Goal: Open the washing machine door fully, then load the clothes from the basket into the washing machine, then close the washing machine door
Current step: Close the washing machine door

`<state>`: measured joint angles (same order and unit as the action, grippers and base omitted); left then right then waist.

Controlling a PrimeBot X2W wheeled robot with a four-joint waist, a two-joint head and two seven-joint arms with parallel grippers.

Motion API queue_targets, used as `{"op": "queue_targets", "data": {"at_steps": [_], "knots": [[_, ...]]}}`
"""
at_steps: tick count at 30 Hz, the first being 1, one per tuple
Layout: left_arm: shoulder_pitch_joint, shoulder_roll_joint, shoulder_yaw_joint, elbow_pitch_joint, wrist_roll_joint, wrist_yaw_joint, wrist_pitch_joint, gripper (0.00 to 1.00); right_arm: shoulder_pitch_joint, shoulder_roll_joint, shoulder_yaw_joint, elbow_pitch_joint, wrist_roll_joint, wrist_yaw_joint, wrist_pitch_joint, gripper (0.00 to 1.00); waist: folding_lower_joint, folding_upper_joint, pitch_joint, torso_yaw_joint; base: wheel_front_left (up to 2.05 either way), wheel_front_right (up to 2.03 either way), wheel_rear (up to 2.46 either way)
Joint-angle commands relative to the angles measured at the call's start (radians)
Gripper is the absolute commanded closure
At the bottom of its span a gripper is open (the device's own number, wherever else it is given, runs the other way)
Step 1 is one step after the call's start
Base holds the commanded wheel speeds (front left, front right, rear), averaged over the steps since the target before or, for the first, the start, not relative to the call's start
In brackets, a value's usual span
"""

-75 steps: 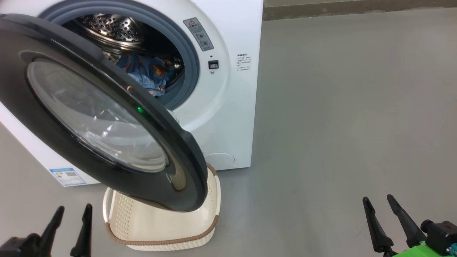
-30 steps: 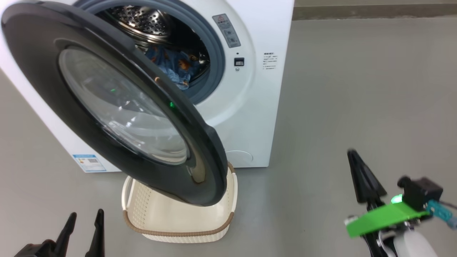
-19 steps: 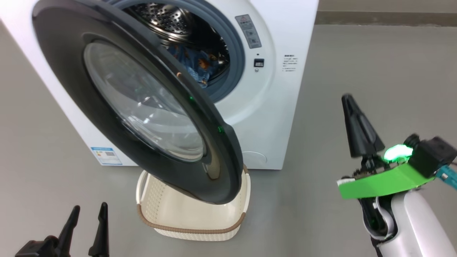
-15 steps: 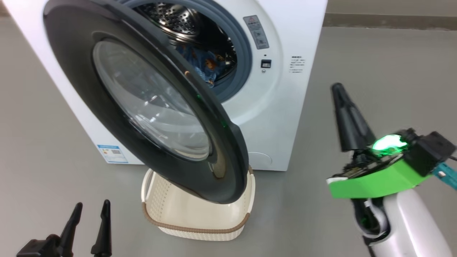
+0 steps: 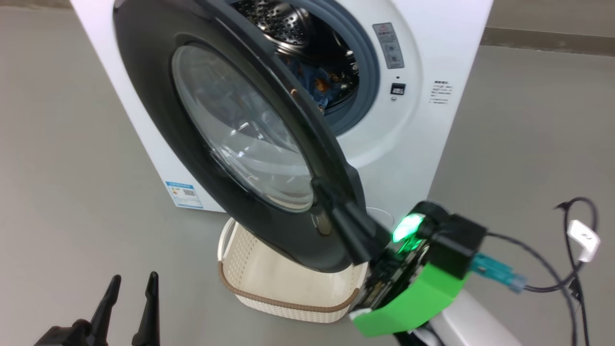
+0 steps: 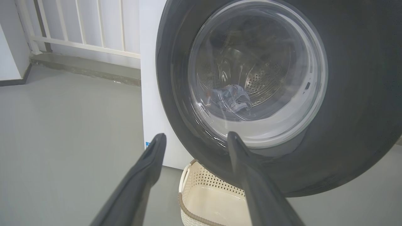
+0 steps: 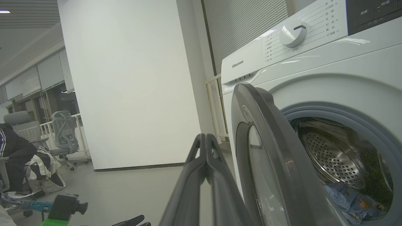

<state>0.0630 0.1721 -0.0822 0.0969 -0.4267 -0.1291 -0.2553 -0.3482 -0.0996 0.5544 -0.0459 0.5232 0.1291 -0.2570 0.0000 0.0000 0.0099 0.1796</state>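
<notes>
a: clothes (image 5: 317, 82) sit in the drum (image 5: 283, 21) of the washing machine (image 5: 432, 139). basket (image 5: 288, 304) looks empty on the floor (image 5: 72, 144) under the half-open washing machine door (image 5: 158, 96). closing step, i'd say.
b: right gripper (image 7: 205, 137) pinched tight on nothing, by the door's outer face. left gripper (image 5: 134, 281) splayed, idle. next, a steady push till it latches.

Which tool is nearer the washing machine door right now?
Right. The right tool, shut, sits at the lower free edge of the washing machine door; the left tool, open, is low and clear of it.
</notes>
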Motion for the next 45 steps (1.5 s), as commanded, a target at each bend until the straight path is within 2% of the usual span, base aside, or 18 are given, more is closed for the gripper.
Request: {"op": "queue_targets", "data": {"at_steps": [1, 8, 17, 30, 45], "knots": [[-0.024, 0.009, 0.036, -0.026, 0.011, -0.002, -0.006, 0.0, -0.012, 0.009, 0.037, -0.003, 0.017, 0.002, -0.005, 1.0, 0.0, 0.0, 0.006, 0.016, 0.0, 0.0, 0.0], [-0.035, 0.002, 0.045, -0.021, 0.006, -0.002, -0.006, 0.0, 0.0, -0.022, 0.141, 0.132, 0.036, 0.002, -0.005, 1.0, 0.0, 0.0, 0.028, 0.033, 0.0, 0.0, 0.0], [-0.053, -0.005, 0.046, -0.016, -0.001, -0.002, -0.006, 0.0, -0.01, -0.033, 0.181, 0.279, 0.049, 0.002, -0.005, 1.0, 0.0, 0.0, 0.058, 0.036, 0.0, 0.0, 0.0], [-0.084, -0.014, 0.04, -0.012, -0.007, -0.002, -0.006, 0.0, -0.045, -0.02, 0.066, 0.405, 0.025, 0.002, -0.005, 1.0, 0.0, 0.0, 0.099, 0.038, 0.0, 0.0, 0.0], [-0.115, -0.01, 0.022, -0.018, -0.012, -0.002, -0.006, 0.0, -0.088, 0.0, -0.078, 0.434, -0.019, 0.002, -0.005, 1.0, 0.0, 0.0, 0.139, 0.038, 0.0, 0.0, 0.0]]}}
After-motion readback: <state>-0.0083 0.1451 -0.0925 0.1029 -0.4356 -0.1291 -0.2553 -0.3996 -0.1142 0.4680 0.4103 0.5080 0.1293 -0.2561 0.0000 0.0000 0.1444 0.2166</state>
